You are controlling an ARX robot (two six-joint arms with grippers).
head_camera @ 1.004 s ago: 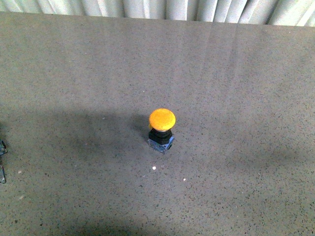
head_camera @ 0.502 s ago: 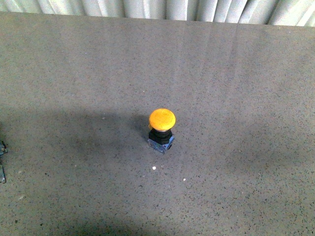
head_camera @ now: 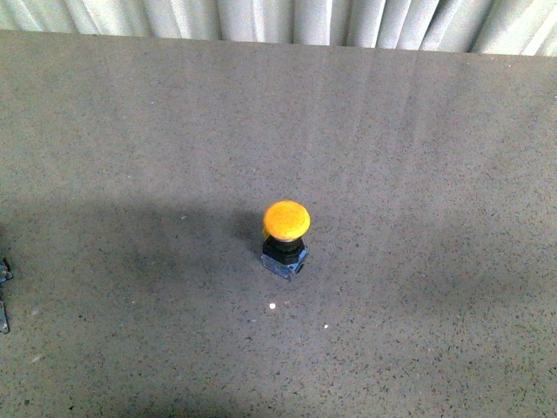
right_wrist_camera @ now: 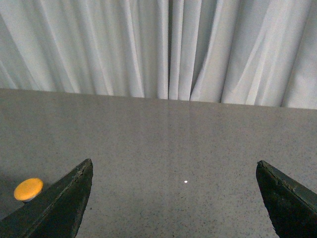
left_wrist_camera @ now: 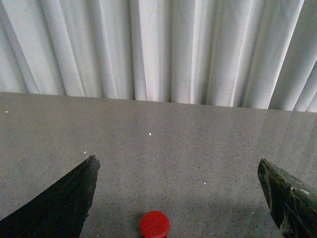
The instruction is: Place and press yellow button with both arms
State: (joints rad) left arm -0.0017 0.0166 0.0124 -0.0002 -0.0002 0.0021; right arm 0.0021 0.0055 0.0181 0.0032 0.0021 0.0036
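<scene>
Grey speckled counter (head_camera: 418,157), white curtain (head_camera: 261,17) behind. One yellow button (head_camera: 285,233) stands upright mid-counter. Only the left wrist view shows one red cap (left_wrist_camera: 154,224). Left tool (left_wrist_camera: 181,196) and right tool (right_wrist_camera: 176,196) both gape wide, empty.

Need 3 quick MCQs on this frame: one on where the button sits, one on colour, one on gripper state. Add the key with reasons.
1. Where is the yellow button in the front view?
A. Near the middle of the table
B. At the far edge by the curtain
C. Between the fingers of a gripper

2. What colour is the collar under its cap?
A. White
B. Black
C. Green

3. How do the two grippers stand?
A. Both shut on the button
B. Left open, right shut
C. Both open, holding nothing

Key:
1 A: it stands alone on the grey table.
2 B: a black ring sits between the cap and the blue base.
3 C: left gripper and right gripper show wide gaps between their fingers.
</scene>
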